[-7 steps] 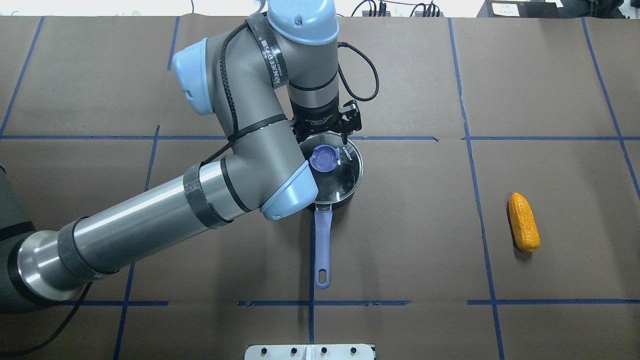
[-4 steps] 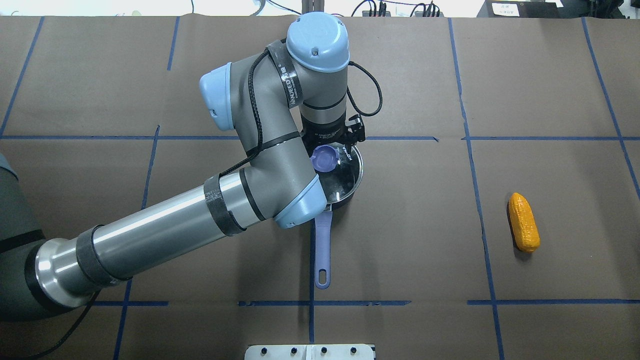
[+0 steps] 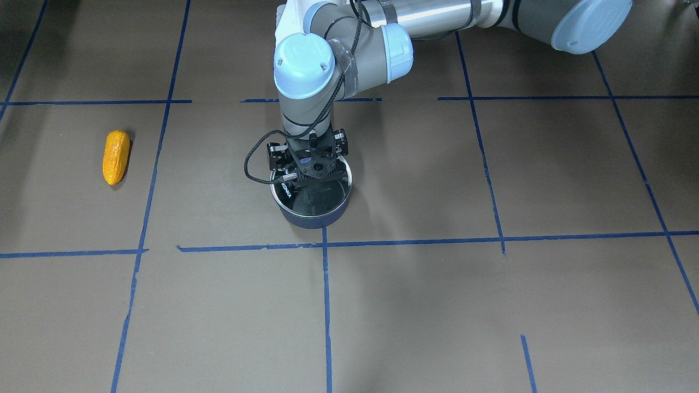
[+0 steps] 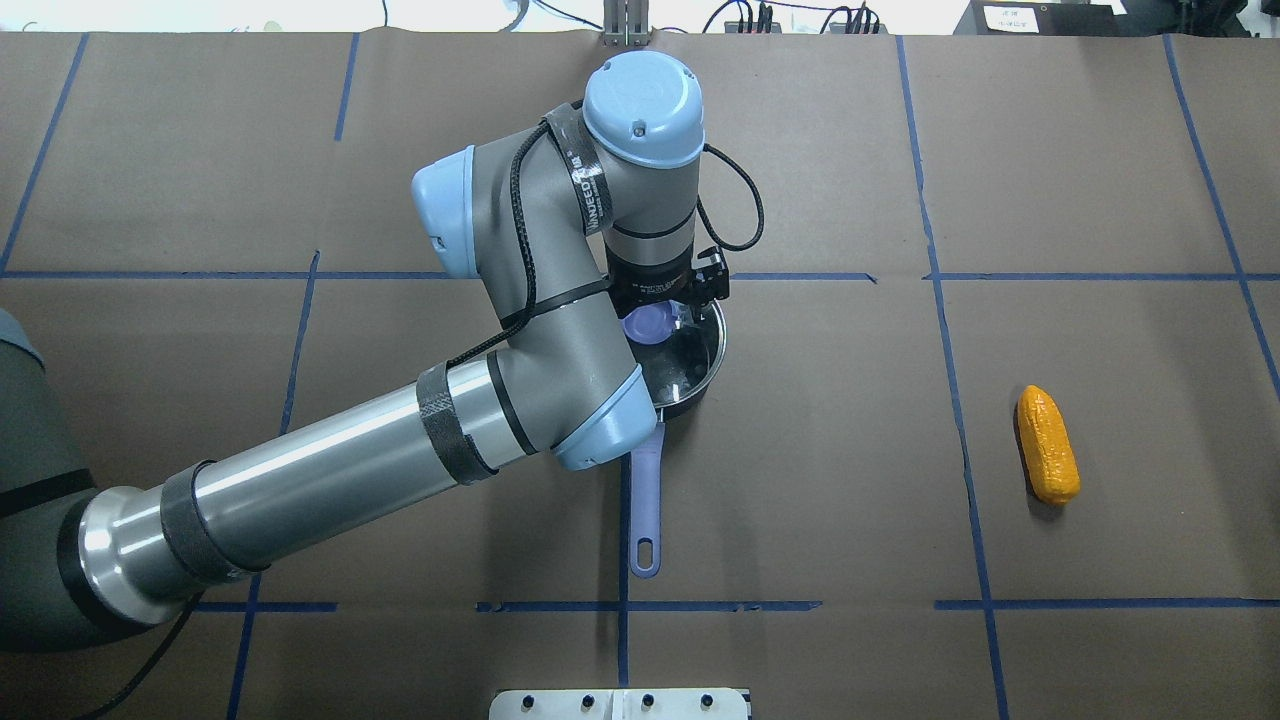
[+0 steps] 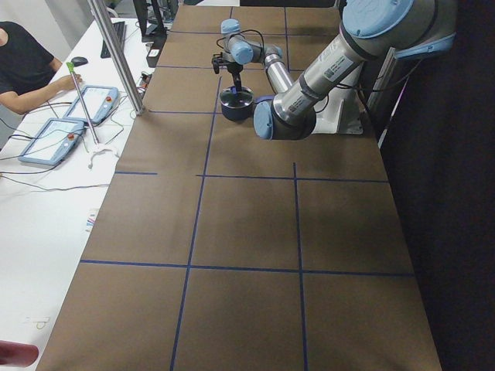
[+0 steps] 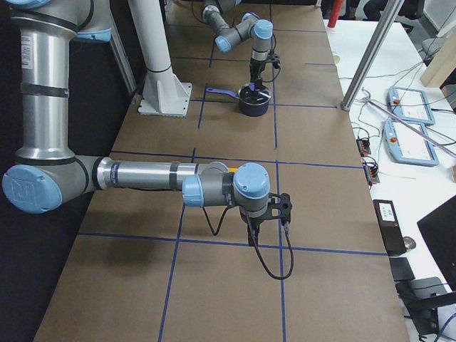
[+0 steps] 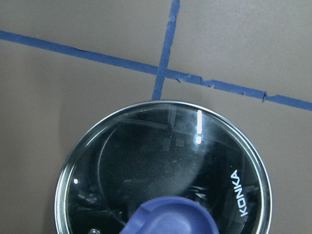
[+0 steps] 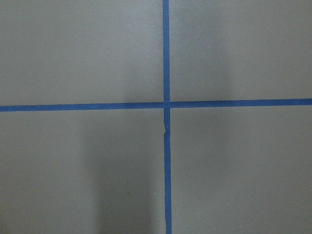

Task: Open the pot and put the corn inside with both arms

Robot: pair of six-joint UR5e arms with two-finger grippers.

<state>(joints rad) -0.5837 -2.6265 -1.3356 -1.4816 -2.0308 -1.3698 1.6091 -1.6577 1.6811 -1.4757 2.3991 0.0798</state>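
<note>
The dark navy pot point(image 4: 712, 352) stands mid-table with its purple-blue handle point(image 4: 645, 500) pointing toward the robot. The glass lid point(image 7: 161, 161) with its blue knob point(image 4: 650, 323) is on it. My left gripper point(image 3: 309, 169) hangs straight down over the knob, with its jaws spread on either side of it. In the left wrist view the knob point(image 7: 170, 219) sits at the bottom edge and no fingers show. The orange-yellow corn point(image 4: 1047, 445) lies alone far to the right. My right gripper point(image 6: 267, 214) shows only in the exterior right view, low over bare table; I cannot tell its state.
Brown paper with blue tape lines point(image 8: 165, 105) covers the table. A white base plate point(image 4: 620, 703) sits at the near edge. Operators' tablets and cables point(image 6: 406, 135) lie on a white bench beyond the far side.
My left arm has swung its wrist toward the pot and come down, so the gripper now covers part of the lid knob. The pot, lid and corn have not moved.
</note>
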